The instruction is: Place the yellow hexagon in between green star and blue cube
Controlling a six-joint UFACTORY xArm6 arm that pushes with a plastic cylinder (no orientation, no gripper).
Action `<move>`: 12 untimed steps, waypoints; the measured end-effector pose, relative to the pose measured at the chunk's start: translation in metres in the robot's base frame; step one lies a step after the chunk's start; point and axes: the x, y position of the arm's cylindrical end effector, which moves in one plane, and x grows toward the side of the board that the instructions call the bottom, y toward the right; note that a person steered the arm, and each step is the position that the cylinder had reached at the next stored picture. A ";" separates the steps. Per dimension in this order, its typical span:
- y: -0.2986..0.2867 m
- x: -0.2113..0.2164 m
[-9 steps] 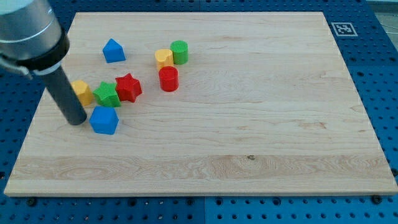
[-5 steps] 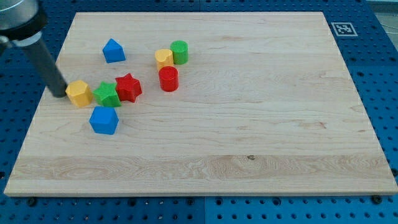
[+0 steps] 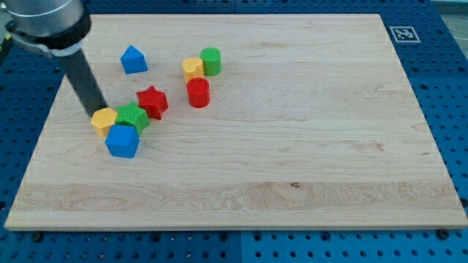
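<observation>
1. The small yellow hexagon block lies at the view's left on the pale wooden board, touching the green star-shaped block on its right and just above-left of the blue cube block.
2. My tip rests against the hexagon's upper-left edge. The rod carries no jaws, so no jaw state applies.
3. Risk: the hexagon sits beside the gap, not in it. A push toward the lower right may shove the star and cube apart or drive both along.
4. Risk: the star touches the red star-shaped block; force may pass through and shift it.
5. Risk: an off-centre push may let the hexagon slip around the tip.
</observation>
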 end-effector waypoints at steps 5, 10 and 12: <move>0.048 0.019; 0.042 0.026; 0.076 0.041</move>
